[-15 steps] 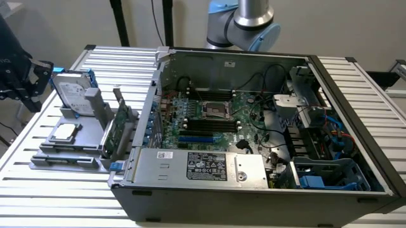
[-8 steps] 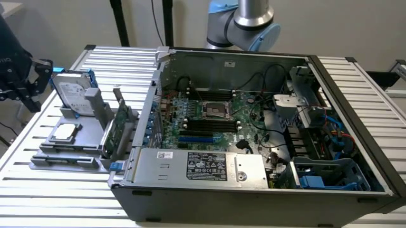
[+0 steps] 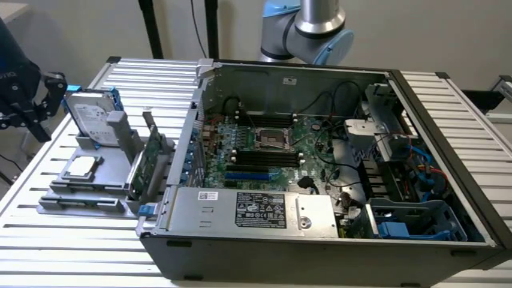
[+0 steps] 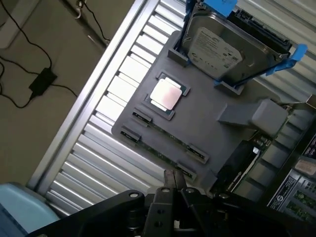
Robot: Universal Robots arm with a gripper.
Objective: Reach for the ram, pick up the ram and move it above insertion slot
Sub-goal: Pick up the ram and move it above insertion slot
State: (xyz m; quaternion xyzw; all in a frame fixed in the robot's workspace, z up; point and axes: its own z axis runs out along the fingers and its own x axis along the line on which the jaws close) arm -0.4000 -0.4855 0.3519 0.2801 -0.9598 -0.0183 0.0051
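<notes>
The ram (image 4: 159, 150) is a thin green stick standing on edge in a long slot of the grey fixture (image 4: 207, 126), held between small end clips. My gripper (image 4: 175, 181) hovers above the fixture's near edge, close to one end of the ram but apart from it, its two dark fingertips pressed together with nothing between them. In the exterior view the gripper (image 3: 36, 117) hangs at the far left, over the fixture (image 3: 60, 198). The black insertion slots (image 3: 268, 157) lie on the motherboard inside the open computer case (image 3: 240, 240).
On the fixture a silver processor (image 4: 166, 95) lies flat, a hard drive (image 4: 219, 47) stands in a blue frame, and a taller green expansion card (image 3: 144, 165) stands upright by the case wall. A ribbed metal table (image 3: 80, 240) carries everything. Cables cross the case interior.
</notes>
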